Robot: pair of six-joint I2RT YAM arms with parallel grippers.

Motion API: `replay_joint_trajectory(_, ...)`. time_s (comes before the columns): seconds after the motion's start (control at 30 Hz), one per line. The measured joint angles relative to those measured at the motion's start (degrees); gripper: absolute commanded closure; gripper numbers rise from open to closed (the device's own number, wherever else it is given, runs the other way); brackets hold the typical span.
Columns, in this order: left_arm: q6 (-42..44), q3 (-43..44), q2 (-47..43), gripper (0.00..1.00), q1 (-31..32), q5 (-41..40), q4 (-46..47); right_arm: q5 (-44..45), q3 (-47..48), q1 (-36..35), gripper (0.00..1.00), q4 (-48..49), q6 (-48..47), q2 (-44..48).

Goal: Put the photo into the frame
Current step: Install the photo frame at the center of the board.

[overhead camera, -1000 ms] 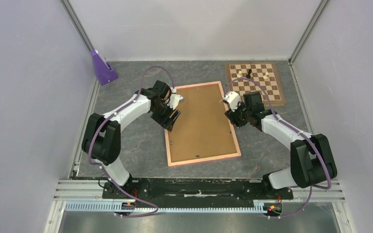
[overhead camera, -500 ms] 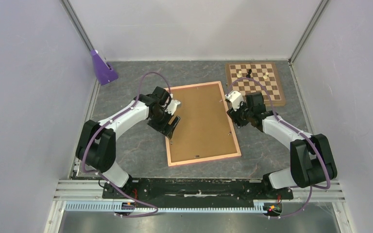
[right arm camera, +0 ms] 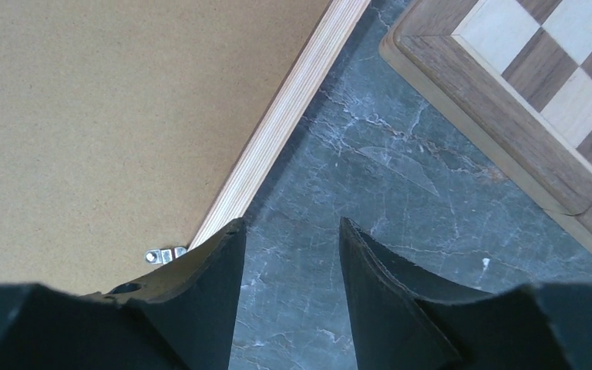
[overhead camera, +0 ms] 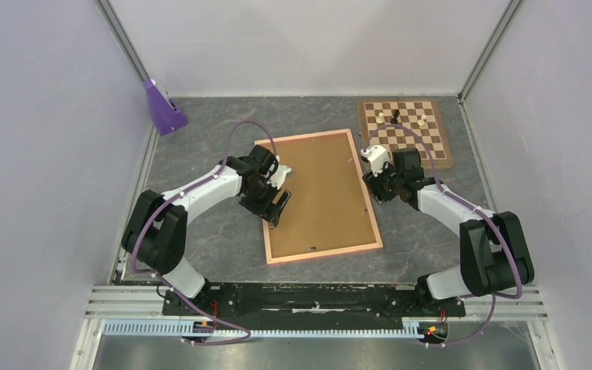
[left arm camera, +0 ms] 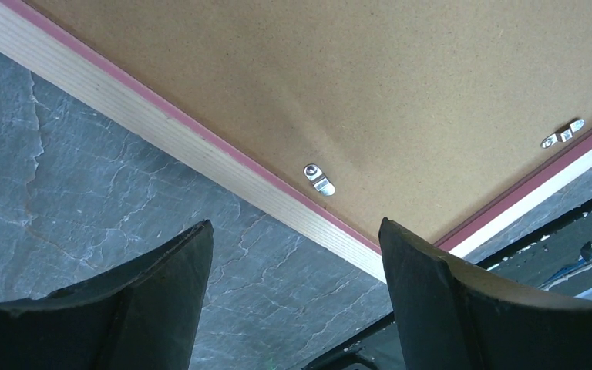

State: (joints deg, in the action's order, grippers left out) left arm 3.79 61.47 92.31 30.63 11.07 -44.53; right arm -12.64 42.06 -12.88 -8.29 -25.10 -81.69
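Note:
The frame (overhead camera: 320,255) lies back-up on the table, and a brown backing board (overhead camera: 320,193) fills it. The photo is out of view. My left gripper (overhead camera: 276,206) hangs open over the frame's left edge. In the left wrist view the gripper (left arm camera: 297,254) has only table between its fingers, the pale rim (left arm camera: 200,150) and a metal clip (left arm camera: 320,179) just ahead. My right gripper (overhead camera: 373,185) stands open at the frame's right edge. The right wrist view shows this gripper (right arm camera: 291,231) over bare table, its left finger beside the rim (right arm camera: 293,116) and a clip (right arm camera: 166,254).
A chessboard (overhead camera: 432,150) with a few pieces lies at the back right, close to my right arm, and shows again (right arm camera: 524,131) in the right wrist view. A purple wedge-shaped block (overhead camera: 163,108) stands at the back left. Walls close in both sides and the back.
My left gripper has slid toward me along the frame's left edge and opened wider. My right gripper has shifted slightly away from the frame and its jaws have narrowed a little.

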Motion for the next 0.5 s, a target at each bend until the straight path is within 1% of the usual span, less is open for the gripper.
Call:
replay_joint_trajectory(0.33,-0.1,-1.8,0.0,0.16,0.0,-0.5,1.5,-5.7,0.7,0.4,0.48,0.6,5.7,-4.6)
replay_joint_trajectory(0.37,-0.1,-1.8,0.0,0.16,0.0,-0.5,1.5,-6.2,1.1,0.4,0.49,0.7,6.3,-5.4)
replay_joint_trajectory(0.5,-0.1,-1.8,0.0,0.15,0.0,-0.8,1.7,-6.7,2.8,0.4,0.59,1.3,8.0,-8.1)
